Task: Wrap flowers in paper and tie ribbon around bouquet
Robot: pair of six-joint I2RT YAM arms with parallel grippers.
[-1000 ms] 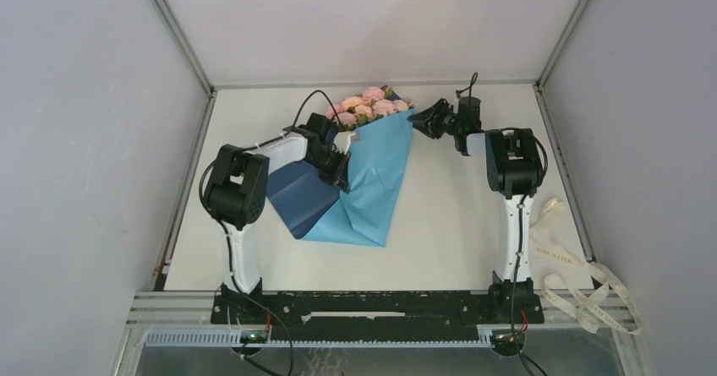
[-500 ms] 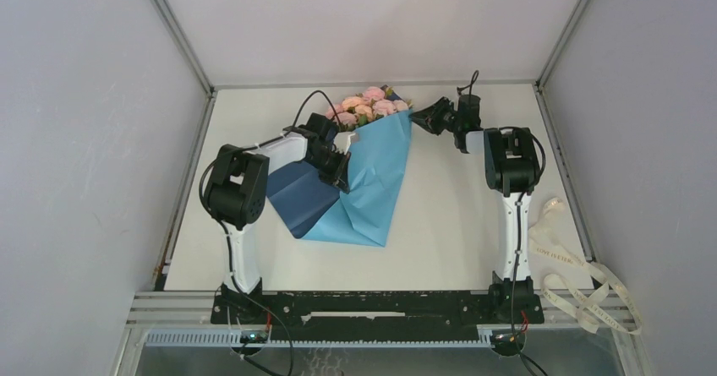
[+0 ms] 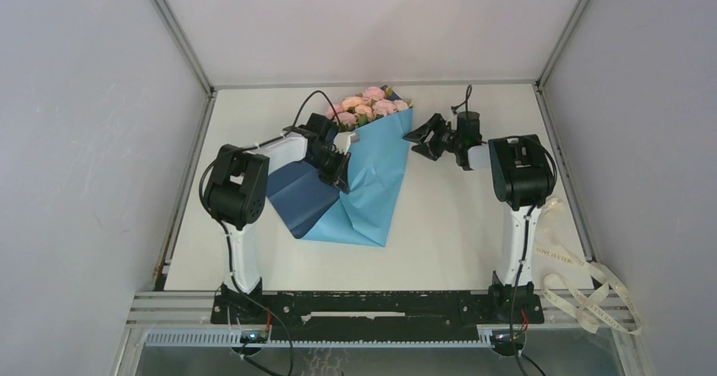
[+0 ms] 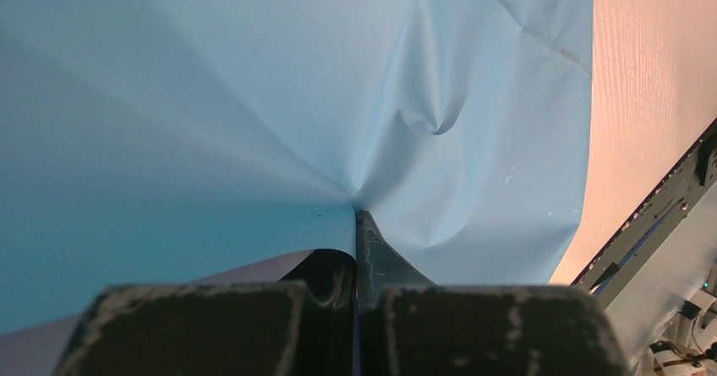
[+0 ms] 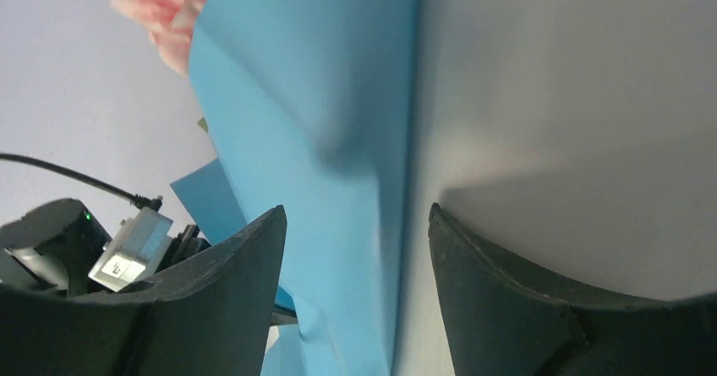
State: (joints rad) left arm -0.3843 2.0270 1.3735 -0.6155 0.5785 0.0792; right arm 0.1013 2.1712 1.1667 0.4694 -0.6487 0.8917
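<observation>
The left pincer (image 3: 342, 178) is closed on the paper (image 3: 376, 186) in the middle of the frame. The right pincer (image 3: 420, 131) stands wide, just right of the paper's edge, near the flowers (image 3: 369, 106).

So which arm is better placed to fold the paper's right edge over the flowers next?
Probably right: the right end effector is open at the free right edge of the paper. The left end effector is shut on the paper, anchoring it.
</observation>
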